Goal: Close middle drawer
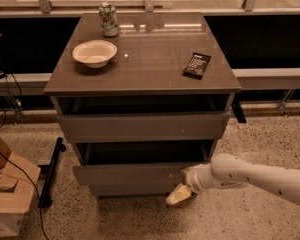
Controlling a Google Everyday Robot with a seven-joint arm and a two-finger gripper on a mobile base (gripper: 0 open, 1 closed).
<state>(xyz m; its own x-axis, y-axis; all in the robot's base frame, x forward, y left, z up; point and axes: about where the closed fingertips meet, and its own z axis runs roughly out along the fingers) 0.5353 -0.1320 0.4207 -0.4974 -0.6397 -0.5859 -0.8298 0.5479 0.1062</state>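
The middle drawer (pixel 132 174) of the grey cabinet (pixel 140 86) stands partly pulled out, with its flat handleless front strip a little ahead of the cabinet face and its dark inside showing above. My gripper (pixel 179 194), on a white arm coming from the lower right, is at the right end of that front strip, low against it. The taller-fronted drawer (pixel 140 127) above also stands slightly out. The lowest short front panel (pixel 132 189) sits just below the middle drawer.
On the cabinet top lie a white bowl (pixel 95 52), a can (pixel 108 19) and a dark snack packet (pixel 197 65). A cardboard box (pixel 7 196) and a black bar (pixel 51 171) are on the floor at the left, with cables.
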